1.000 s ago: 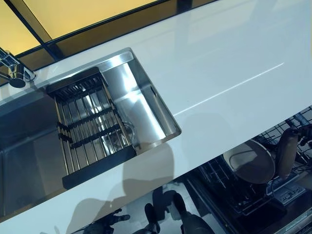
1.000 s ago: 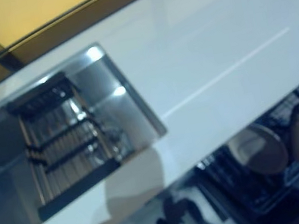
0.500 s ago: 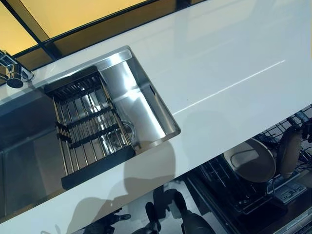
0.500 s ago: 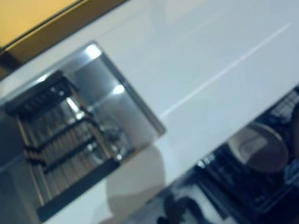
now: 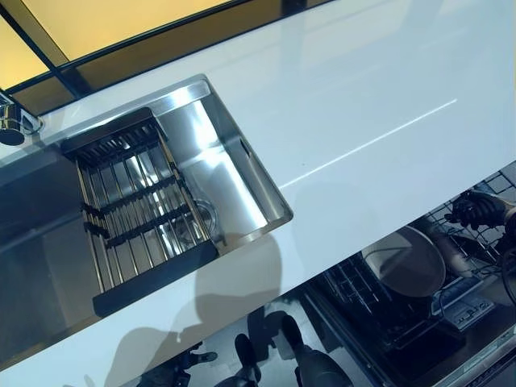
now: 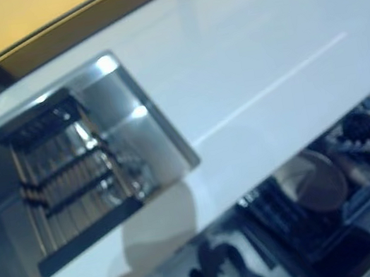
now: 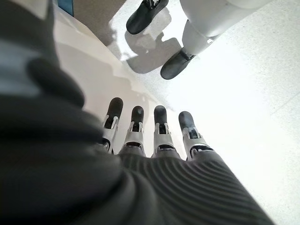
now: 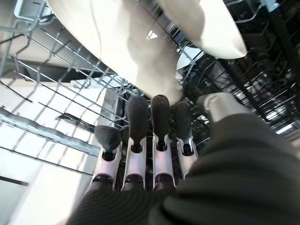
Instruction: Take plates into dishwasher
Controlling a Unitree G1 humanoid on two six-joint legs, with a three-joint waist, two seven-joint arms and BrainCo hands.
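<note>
Plate (image 5: 407,262) upright in dishwasher rack (image 8: 56,84) — right hand (image 8: 154,140) fingers straight, just beside it; left hand (image 7: 154,140) relaxed, empty.

A kitchen is showing: a white countertop (image 5: 339,105) is carrying an inset steel sink (image 5: 218,161) with faucet (image 5: 12,125), and a dishwasher rack (image 5: 379,306) is standing open below.

Two plates (image 5: 403,262) in my dishwasher rack (image 5: 363,294), one sink (image 5: 218,161), one drying rack (image 5: 137,210), one faucet (image 5: 12,125), one countertop (image 5: 363,97)
</note>
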